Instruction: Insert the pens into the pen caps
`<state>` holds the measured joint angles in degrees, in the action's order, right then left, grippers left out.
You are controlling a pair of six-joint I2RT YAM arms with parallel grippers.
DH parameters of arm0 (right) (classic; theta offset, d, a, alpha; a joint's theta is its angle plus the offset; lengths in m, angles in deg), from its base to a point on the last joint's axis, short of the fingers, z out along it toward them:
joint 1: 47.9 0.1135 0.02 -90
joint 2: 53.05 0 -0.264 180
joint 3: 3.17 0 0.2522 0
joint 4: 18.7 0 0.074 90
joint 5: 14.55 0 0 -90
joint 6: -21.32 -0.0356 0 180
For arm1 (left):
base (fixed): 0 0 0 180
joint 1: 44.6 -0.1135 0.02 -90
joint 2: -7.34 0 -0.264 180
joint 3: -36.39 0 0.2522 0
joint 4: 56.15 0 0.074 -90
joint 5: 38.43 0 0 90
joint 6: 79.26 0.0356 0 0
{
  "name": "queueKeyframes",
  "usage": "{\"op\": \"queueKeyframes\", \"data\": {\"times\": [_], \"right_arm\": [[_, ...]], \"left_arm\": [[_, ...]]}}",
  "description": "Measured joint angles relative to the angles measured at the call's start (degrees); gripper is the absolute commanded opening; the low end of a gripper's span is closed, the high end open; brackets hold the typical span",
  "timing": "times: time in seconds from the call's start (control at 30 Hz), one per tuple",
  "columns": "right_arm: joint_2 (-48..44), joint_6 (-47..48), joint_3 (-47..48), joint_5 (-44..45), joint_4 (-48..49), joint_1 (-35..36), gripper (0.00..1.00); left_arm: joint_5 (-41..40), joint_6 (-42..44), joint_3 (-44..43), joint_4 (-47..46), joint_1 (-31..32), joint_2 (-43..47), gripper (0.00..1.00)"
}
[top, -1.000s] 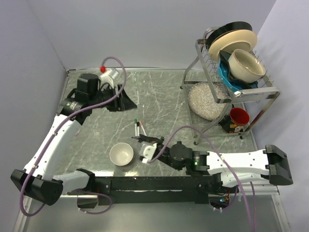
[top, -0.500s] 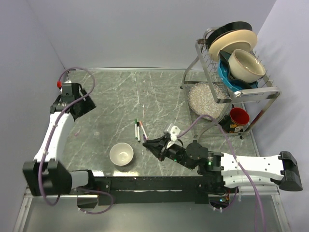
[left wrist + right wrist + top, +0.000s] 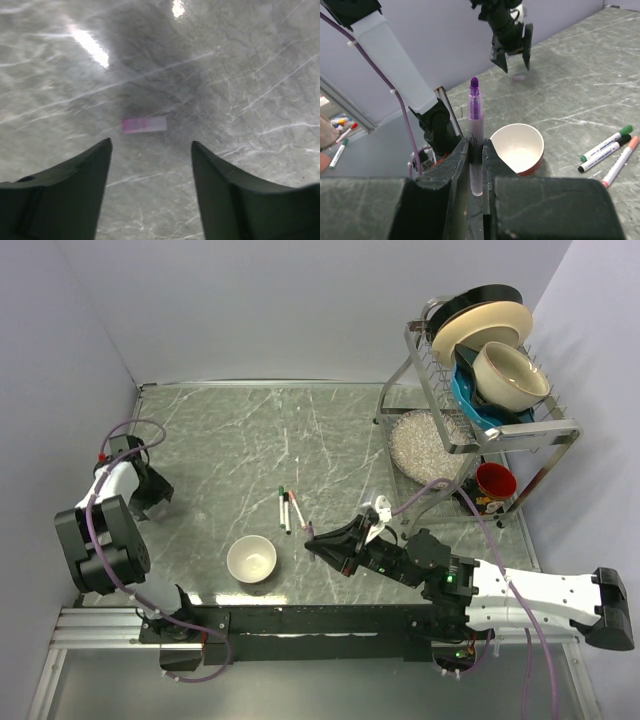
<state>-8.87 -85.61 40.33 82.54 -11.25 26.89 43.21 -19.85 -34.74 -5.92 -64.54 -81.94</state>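
Note:
My right gripper [image 3: 476, 142] is shut on a pale pen [image 3: 475, 131] with a bare purple tip, held upright; from above this gripper [image 3: 314, 538] hangs just right of the white bowl. Three more pens [image 3: 289, 508] with green, black and red ends lie side by side on the marble, also seen as pens [image 3: 609, 150] in the right wrist view. A small pink pen cap [image 3: 144, 125] lies flat on the table just beyond my left gripper [image 3: 150, 146], which is open and empty above it. That left gripper [image 3: 150, 498] is at the far left edge.
A white bowl [image 3: 251, 560] with a red outside sits near the front, left of the right gripper. A dish rack [image 3: 480, 370] with plates and bowls stands at the back right, with a red mug [image 3: 494, 483] and a dish of white grains [image 3: 425, 445] under it.
The left arm has swung from the back of the table to the far left edge, jaws now over the pink cap. The right arm has drawn back rightward, carrying the pen.

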Motion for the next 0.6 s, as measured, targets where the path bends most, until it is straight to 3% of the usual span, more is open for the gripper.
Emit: {"op": "queueKeyframes", "data": {"times": [0.27,0.33,0.6], "right_arm": [[-1.4,-2.6,-1.3,-3.9,-0.4,-5.2,0.0],[-1.7,-2.8,-1.3,-4.5,-0.7,-5.6,0.0],[-2.4,-3.0,-1.3,-4.9,-1.2,-6.0,0.0]], "left_arm": [[4.5,-1.9,1.4,-3.2,0.0,-4.0,0.62],[4.6,-1.7,1.3,-3.4,0.0,-4.2,0.54],[2.6,0.0,-1.7,-3.2,-0.1,-5.1,0.58]]}}
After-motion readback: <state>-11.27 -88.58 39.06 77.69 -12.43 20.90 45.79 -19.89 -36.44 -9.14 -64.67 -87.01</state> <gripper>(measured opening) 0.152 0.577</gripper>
